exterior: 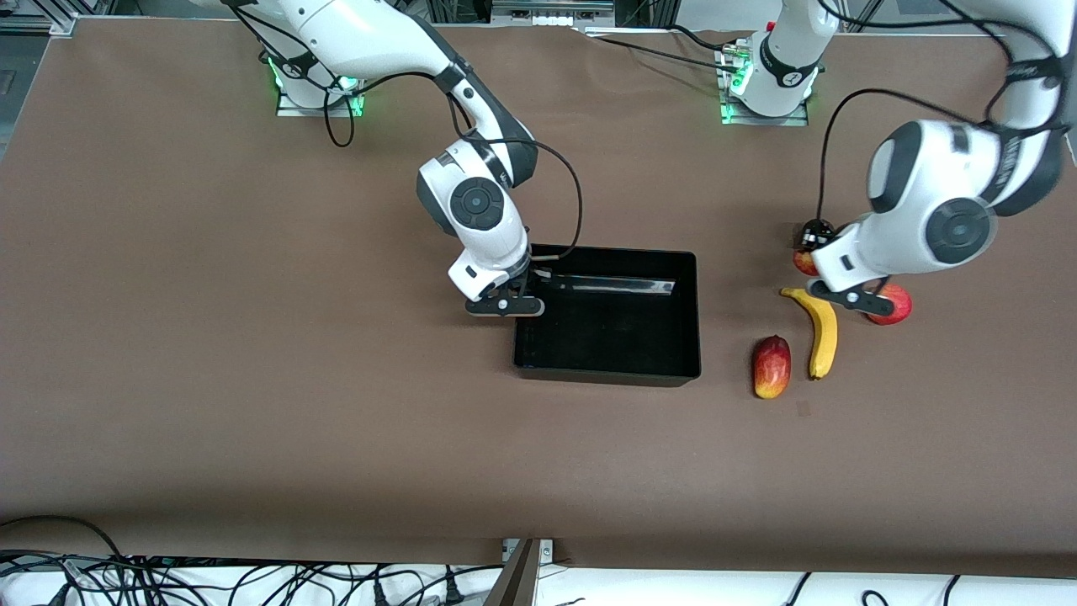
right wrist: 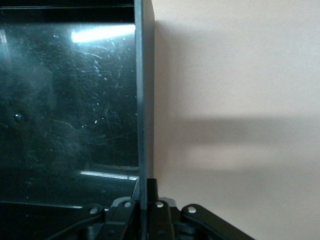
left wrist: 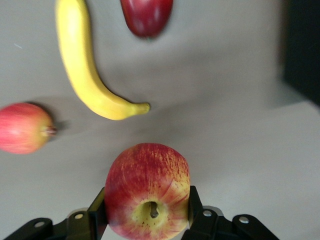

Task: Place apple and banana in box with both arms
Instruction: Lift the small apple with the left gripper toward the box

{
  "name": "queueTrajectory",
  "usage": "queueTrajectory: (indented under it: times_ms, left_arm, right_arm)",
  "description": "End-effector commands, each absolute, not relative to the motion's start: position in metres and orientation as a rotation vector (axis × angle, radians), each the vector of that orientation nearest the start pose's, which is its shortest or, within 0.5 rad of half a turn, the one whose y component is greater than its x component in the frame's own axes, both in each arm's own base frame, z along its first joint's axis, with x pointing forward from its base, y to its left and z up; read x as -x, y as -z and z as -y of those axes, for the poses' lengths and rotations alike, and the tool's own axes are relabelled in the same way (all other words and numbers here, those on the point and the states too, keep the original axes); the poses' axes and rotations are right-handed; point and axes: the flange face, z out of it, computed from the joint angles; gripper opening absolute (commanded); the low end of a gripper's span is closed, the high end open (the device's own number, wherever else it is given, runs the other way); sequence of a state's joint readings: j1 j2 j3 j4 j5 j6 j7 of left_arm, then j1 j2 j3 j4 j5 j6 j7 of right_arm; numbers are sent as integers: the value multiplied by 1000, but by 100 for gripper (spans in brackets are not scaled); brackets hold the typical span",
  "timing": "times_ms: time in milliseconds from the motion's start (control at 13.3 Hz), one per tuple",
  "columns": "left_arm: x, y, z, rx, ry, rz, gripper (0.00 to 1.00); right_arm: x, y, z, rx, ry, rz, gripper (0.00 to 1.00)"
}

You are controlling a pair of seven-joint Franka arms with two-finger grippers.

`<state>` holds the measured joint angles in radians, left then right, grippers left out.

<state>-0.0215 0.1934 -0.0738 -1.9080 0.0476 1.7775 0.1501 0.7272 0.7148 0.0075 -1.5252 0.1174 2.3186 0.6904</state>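
From the right arm's end of the table, our right gripper (exterior: 505, 305) pinched the wall of the empty black box (exterior: 692, 313) at the end toward its own arm, fingers closed on the rim. Toward the left arm's end, our left gripper (left wrist: 148, 216) clasped the apple (left wrist: 148, 196) — the box lay toward the right arm from it. The banana (exterior: 819, 328) lay on the table just beside, its long axis running toward the front camera.

brown table (exterior: 252, 379) — box (exterior: 690, 337) | banana (exterior: 823, 332) | mango-like fruit (exterior: 771, 367) | pink-red fruit (exterior: 893, 305)
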Motion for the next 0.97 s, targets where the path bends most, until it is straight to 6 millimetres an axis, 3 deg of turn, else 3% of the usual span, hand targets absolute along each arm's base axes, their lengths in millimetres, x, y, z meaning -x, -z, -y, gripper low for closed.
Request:
queueTrajectory:
  times_ms: [0, 75, 225, 300, 375, 525, 675, 825, 900]
  left_arm:
    - [-588, -434, 56, 3052, -388, -446, 18]
    - [-591, -446, 71, 3054, -363, -481, 17]
    - [-586, -443, 110, 3050, -365, -529, 16]
    - [-586, -437, 123, 3059, -370, -470, 16]
    - [-584, -428, 145, 3060, -371, -444, 16]
    - [-583, -412, 176, 3085, -335, -449, 16]
    - [-583, -393, 196, 3148, -341, -425, 16]
    - [-579, -370, 215, 3203, -325, -408, 16]
    - [-574, -354, 225, 3222, -311, -417, 16]
  right_arm:
    - [-526, -243, -503, 2988, 19, -51, 0]
    - [-524, -240, -505, 2990, 16, -40, 0]
    - [-519, -239, -510, 2990, 14, -35, 0]
    - [-517, -239, -511, 2990, 13, -33, 33]
    - [-518, -243, -512, 2987, 22, -27, 99]
    - [-530, -270, -501, 2975, 53, -36, 100]
    - [-551, -310, -471, 2989, 37, -92, 100]
    - [-584, -367, -409, 3001, 36, -184, 100]
    - [-597, -387, -377, 3012, 15, -159, 100]
